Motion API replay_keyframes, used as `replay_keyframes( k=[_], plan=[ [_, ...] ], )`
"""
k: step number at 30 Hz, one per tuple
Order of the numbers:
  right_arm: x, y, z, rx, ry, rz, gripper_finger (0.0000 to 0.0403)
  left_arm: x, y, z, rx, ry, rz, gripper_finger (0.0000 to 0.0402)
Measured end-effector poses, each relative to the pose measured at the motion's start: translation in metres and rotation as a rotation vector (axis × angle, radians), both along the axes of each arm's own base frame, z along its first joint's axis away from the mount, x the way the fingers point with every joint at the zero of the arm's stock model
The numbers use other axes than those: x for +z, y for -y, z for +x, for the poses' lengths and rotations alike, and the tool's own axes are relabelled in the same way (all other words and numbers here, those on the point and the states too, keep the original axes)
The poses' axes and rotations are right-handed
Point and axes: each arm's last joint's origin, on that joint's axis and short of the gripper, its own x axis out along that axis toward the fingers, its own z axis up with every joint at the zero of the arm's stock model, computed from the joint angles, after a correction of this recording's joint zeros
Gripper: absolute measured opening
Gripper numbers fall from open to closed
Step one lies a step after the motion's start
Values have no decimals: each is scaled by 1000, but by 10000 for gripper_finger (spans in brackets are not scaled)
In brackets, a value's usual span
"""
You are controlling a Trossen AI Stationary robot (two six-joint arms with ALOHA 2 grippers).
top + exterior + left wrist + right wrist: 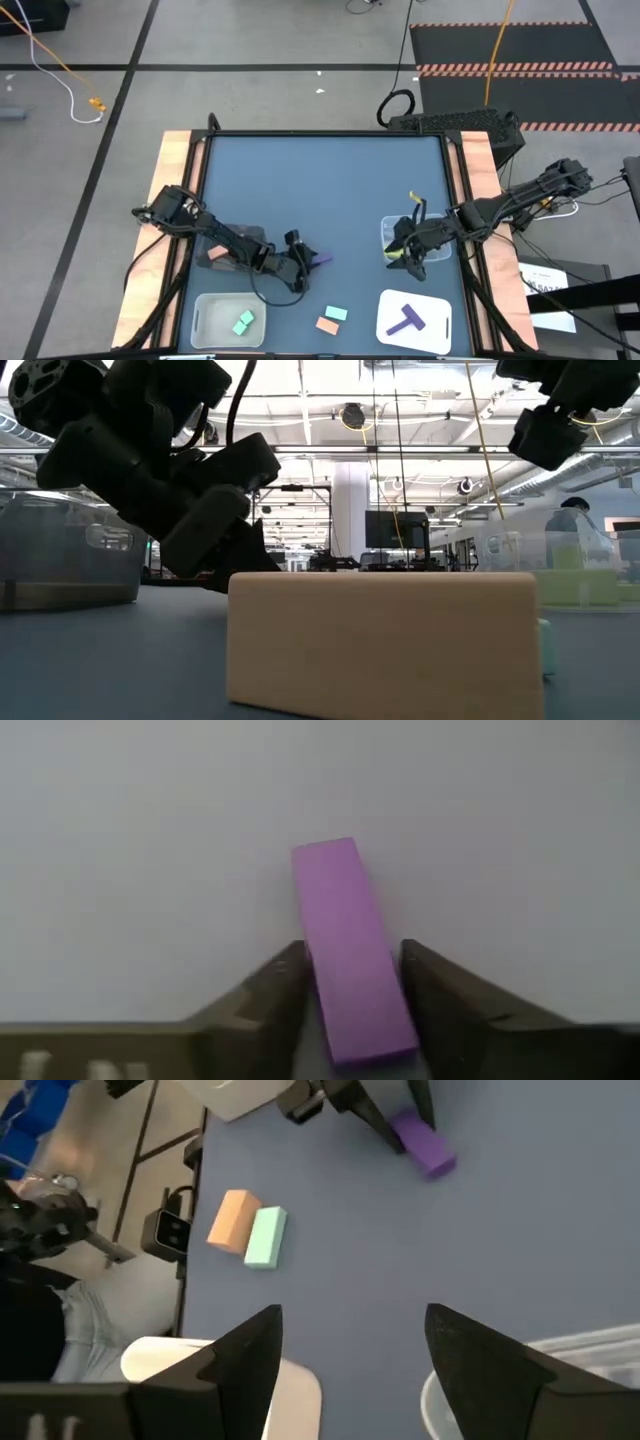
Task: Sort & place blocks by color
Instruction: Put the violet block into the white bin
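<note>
My left gripper (306,262) is near the middle of the table, shut on a purple bar block (321,258); the same purple bar (424,1141) shows in the right wrist view. My right gripper (408,256) hangs open and holds nothing (350,1335), above a clear tray (388,228) toward the table's right. A mint-green block (336,313) and a salmon-orange block (326,325) lie flat side by side near the near edge. Two more mint-green blocks lie in the near left tray. Purple pieces (405,320) lie in the near right tray. One more salmon-orange block (215,254) sits beside the left arm. My left gripper has the purple bar pinched between its two fingers (280,995), one on each long side, at the bar's end nearest the wrist (365,1020). The fingers lie along the bar, which sticks out forward past them. Whether it is lifted off the table I cannot tell.
In the low view the salmon-orange block (380,640) fills the foreground, with the mint-green block (545,645) peeking out behind it. Light grey near left tray (200,320), white near right tray (440,325). The far half of the blue table top (320,180) holds nothing.
</note>
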Motion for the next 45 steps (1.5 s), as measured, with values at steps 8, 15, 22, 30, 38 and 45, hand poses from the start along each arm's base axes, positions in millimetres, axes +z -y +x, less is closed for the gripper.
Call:
replay_keyframes(
  k=[8, 15, 22, 30, 38, 45],
  plan=[
    [1, 3, 2, -57, 56, -118, 235, 9, -2, 4, 11, 94, 22, 105],
    [10, 6, 9, -223, 185, -161, 235, 58, -12, 10, 78, 286, 124, 105],
    [18, 19, 21, -395, 383, 23, 235, 106, -24, 3, 184, 361, 426, 105],
    [15, 46, 26, -474, 553, 104, 236, 119, -32, 5, 214, 412, 460, 105],
    [-2, 56, 50, -470, 553, 112, 271, 121, -31, 6, 164, 450, 409, 105],
    [-22, 65, 74, -524, 584, 169, 286, 121, -31, 6, 159, 446, 420, 105]
  ],
)
